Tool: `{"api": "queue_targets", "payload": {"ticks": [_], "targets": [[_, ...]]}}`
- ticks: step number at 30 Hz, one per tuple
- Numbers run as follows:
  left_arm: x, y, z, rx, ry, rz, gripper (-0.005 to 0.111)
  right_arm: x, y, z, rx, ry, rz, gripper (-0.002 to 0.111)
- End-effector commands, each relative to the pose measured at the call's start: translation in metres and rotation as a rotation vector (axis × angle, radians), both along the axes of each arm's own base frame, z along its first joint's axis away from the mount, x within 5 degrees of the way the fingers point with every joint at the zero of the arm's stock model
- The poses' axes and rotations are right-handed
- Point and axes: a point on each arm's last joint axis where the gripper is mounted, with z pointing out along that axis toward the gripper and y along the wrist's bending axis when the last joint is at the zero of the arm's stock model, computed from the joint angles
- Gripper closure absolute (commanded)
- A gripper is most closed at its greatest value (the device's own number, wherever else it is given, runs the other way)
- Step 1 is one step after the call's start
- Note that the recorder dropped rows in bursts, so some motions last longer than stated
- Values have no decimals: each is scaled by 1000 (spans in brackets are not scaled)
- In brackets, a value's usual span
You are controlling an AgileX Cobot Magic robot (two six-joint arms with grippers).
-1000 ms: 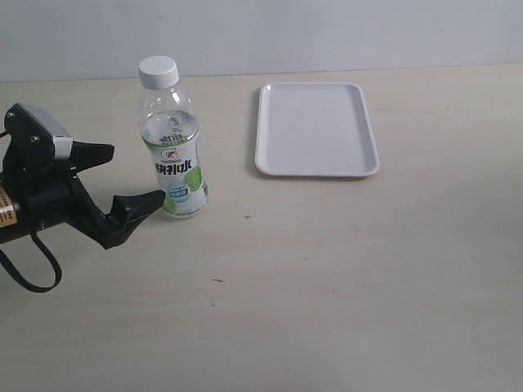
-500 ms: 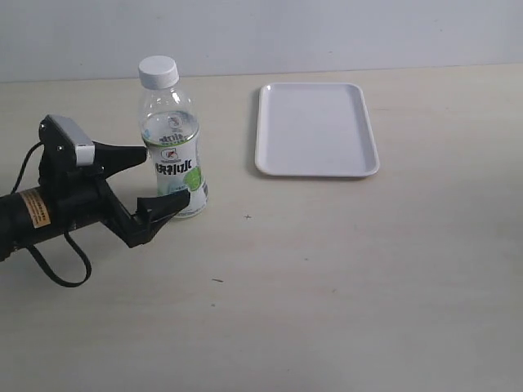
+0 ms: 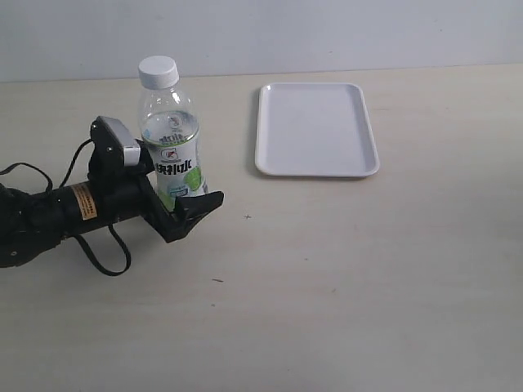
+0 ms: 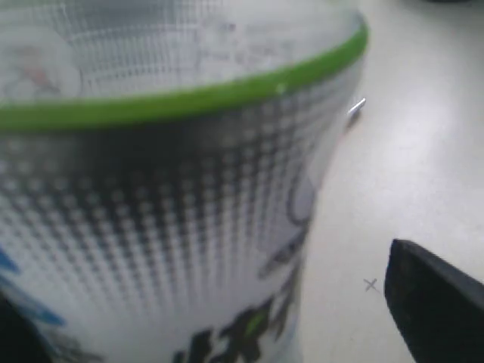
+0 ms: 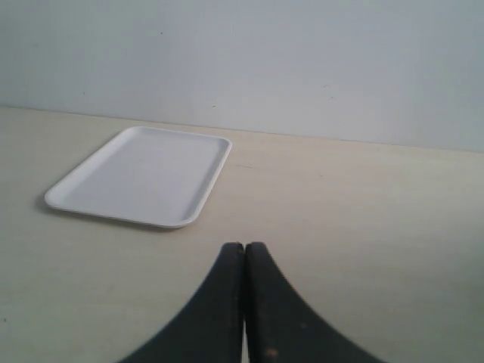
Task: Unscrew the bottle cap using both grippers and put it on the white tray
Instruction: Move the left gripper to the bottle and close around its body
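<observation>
Bottle cap (image 3: 158, 72) sits screwed on bottle (image 3: 173, 155); left gripper (image 3: 176, 184) spread around its lower body, not yet clamped. Squeeze low and centred so it cannot tip; right gripper (image 5: 243, 246) pinched together, empty.

The bottle (image 3: 173, 159) stands upright on the table (image 3: 343, 278) between the fingers (image 3: 198, 206) of the left gripper (image 3: 192, 180), the nearer finger just beside it without touching. The bottle cap (image 3: 158, 72) sits on the bottle, well above those fingers. The white tray (image 3: 316, 128) lies flat, well to their right, ahead of the right gripper (image 5: 243, 257).
</observation>
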Motion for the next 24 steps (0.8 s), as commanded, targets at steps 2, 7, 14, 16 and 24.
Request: {"api": "queue_targets", "payload": {"ticks": [2, 7, 14, 16, 24], "targets": [[5, 1, -1, -28, 1, 57, 2, 0, 0, -1, 1, -11, 0, 108], [9, 1, 0, -33, -7, 64, 4, 0, 0, -1, 1, -11, 0, 108], [7, -1, 0, -28, -8, 38, 75, 0, 0, -1, -1, -11, 0, 108], [6, -1, 0, -24, -12, 30, 107, 0, 0, -1, -1, -11, 0, 108], [6, -2, 0, 10, -59, 5, 106, 0, 0, -1, -1, -11, 0, 108]]}}
